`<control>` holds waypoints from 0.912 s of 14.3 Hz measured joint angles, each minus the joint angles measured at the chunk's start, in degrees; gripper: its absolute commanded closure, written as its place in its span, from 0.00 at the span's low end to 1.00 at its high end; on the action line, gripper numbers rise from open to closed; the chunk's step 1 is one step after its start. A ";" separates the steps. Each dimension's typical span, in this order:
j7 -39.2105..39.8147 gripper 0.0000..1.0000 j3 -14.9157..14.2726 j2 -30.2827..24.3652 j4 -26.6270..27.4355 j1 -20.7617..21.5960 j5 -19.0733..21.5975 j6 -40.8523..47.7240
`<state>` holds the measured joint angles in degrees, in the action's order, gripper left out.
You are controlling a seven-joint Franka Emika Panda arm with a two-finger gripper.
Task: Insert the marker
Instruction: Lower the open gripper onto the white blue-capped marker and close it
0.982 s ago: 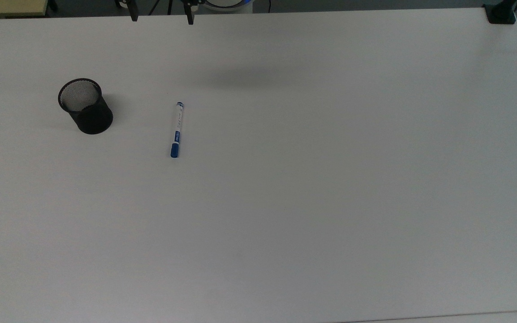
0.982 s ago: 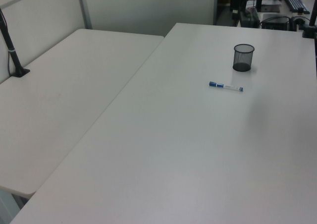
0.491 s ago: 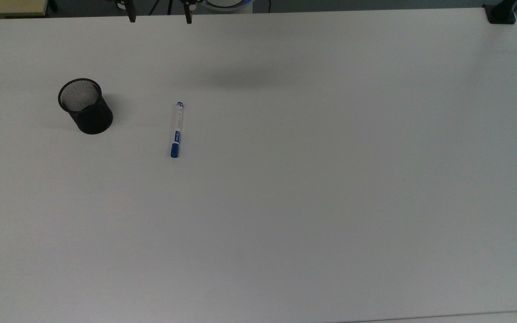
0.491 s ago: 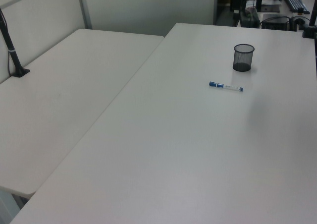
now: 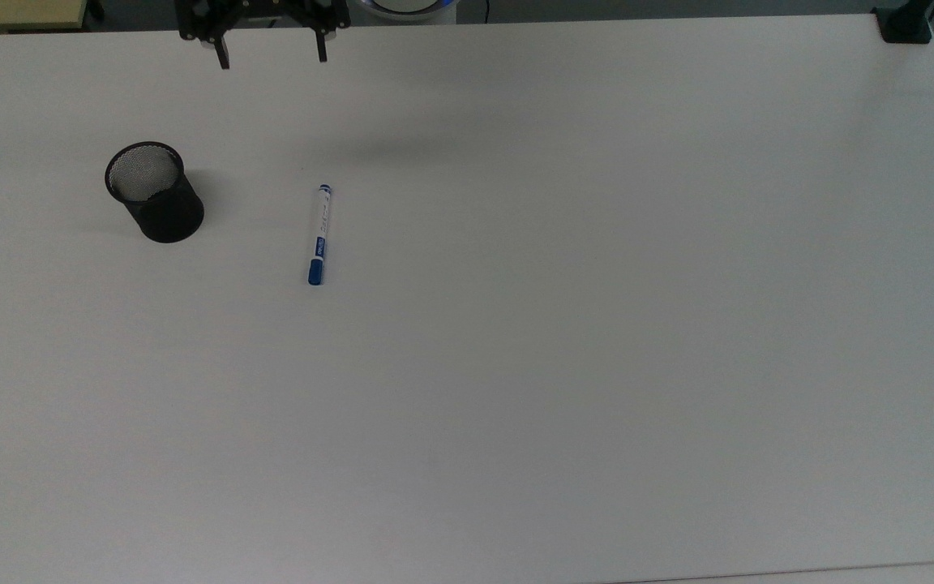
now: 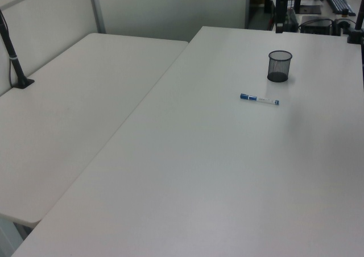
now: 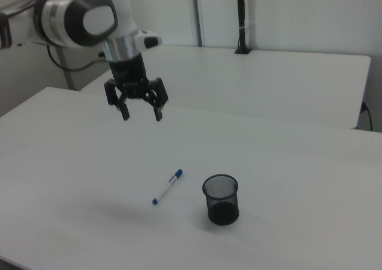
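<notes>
A white table (image 5: 597,324) seen from above. At the top view's left, a black mesh cup (image 5: 154,192) stands upright, below and left of the gripper (image 5: 272,58). The gripper hangs at the top edge, fingers spread wide and holding nothing; its upper body is cut off there. The marker (image 5: 319,235) lies flat on the table, below and slightly right of the gripper, well apart from it, blue cap at the near end. Its printed text is too small to read. In the right view the gripper (image 7: 141,114) seems to hover high above the marker (image 7: 167,187).
</notes>
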<state>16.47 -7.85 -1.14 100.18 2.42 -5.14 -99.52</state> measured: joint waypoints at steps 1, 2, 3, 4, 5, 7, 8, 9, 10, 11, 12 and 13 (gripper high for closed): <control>-0.48 0.00 0.00 0.12 2.09 0.00 -0.16 -2.54; -1.46 0.00 0.00 0.30 4.46 0.00 -0.30 -5.76; -2.30 0.00 0.00 0.53 6.68 -0.01 -0.33 -9.19; -2.98 0.00 0.00 1.10 9.94 -0.01 -0.34 -14.04; -3.32 0.00 0.00 1.85 12.14 -0.01 -0.35 -17.13; -4.56 0.00 0.00 4.12 13.95 -0.02 -0.35 -21.01; -5.55 0.04 0.00 5.37 14.24 -0.03 -0.36 -22.85; -6.86 0.05 0.00 6.86 14.39 -0.03 -0.38 -24.94; -8.23 0.07 0.00 8.59 14.45 -0.03 -0.42 -26.97; -9.53 0.10 0.00 10.34 14.48 -0.04 -0.46 -28.95; -10.71 0.16 0.00 12.13 14.48 -0.06 -0.49 -31.20; -11.81 0.24 -0.01 13.84 14.48 -0.12 -0.49 -33.49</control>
<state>4.65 -7.87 12.70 114.66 2.30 -5.63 -133.01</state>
